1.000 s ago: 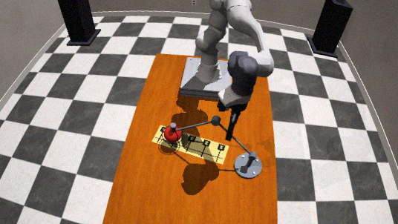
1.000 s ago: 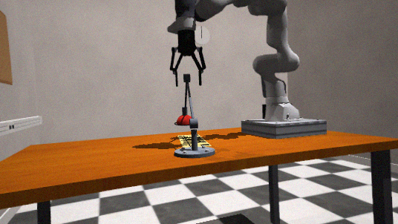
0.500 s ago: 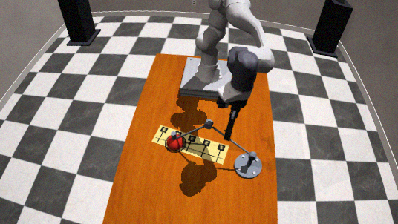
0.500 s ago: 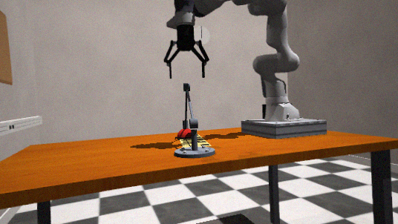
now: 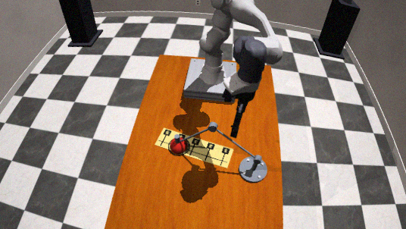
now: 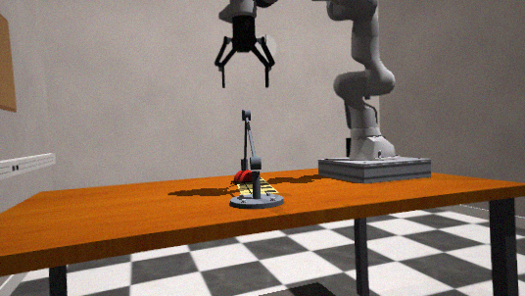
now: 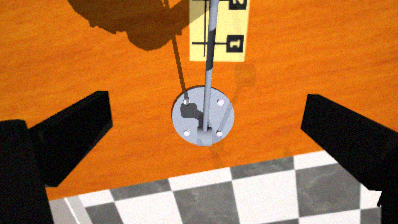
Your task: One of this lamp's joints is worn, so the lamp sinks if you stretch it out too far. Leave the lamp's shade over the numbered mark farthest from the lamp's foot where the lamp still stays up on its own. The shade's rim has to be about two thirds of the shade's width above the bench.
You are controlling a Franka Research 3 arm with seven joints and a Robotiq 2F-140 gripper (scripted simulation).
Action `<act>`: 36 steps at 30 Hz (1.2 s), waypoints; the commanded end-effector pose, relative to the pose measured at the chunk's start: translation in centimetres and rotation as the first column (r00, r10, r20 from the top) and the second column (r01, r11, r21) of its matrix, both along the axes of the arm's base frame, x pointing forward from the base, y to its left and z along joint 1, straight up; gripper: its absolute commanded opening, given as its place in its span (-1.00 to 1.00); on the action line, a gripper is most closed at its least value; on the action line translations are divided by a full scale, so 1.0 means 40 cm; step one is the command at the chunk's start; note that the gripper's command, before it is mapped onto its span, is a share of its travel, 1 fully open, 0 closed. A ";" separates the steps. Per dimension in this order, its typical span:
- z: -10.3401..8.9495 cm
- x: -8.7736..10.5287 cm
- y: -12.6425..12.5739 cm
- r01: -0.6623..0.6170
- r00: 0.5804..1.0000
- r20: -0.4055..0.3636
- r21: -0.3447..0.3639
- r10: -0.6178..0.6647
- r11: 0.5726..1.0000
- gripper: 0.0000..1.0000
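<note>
From the top, looked down on an orange-brown bench (image 5: 144, 189) (image 6: 122, 218) (image 7: 290, 65) bearing a jointed lamp, its round grey foot (image 5: 246, 174) (image 6: 271, 201) (image 7: 195, 124) toward the right edge. Showed two thin arm sections meeting at a raised elbow joint (image 5: 213, 127) (image 6: 246, 115) and leading left to the red shade (image 5: 178, 145) (image 6: 243, 175), over a yellow strip (image 5: 230, 156) (image 6: 261, 184) (image 7: 195, 55) of five marks. Placed that shade around the second mark from the strip's far end, with the gripper (image 5: 235, 133) (image 6: 245, 84) (image 7: 207, 110) on the robot's side of the lamp.

From outside, showed the gripper pointing straight down above the elbow, fingers spread wide with nothing between them and apart from the lamp. Set the shade very low, behind the foot and close to the bench; left any contact of its rim impossible to tell.

From the wrist, framed the foot between the two wide-apart black fingers, with a lamp section running upward past marks 1 and 2. Left the shade out of sight.
</note>
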State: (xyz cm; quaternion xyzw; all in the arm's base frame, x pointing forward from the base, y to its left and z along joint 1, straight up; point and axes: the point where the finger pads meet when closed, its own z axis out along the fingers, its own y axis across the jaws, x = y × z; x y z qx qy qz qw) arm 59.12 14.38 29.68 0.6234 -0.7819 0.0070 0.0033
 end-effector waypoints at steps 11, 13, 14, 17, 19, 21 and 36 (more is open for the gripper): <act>0.099 -0.003 -0.001 0.001 1.000 0.000 0.002 -0.001 1.000 1.00; 0.098 -0.001 0.000 0.000 1.000 0.002 0.002 0.000 1.000 1.00; 0.098 0.000 0.000 0.000 1.000 0.004 0.002 0.000 1.000 1.00; 0.097 0.003 0.002 -0.002 1.000 0.007 0.003 0.002 1.000 1.00; 0.096 0.005 0.003 -0.002 1.000 0.010 0.004 0.002 1.000 1.00; 0.095 0.007 0.004 -0.003 1.000 0.013 0.004 0.003 1.000 1.00; 0.095 -0.019 -0.099 -0.004 1.000 0.015 0.005 0.004 1.000 1.00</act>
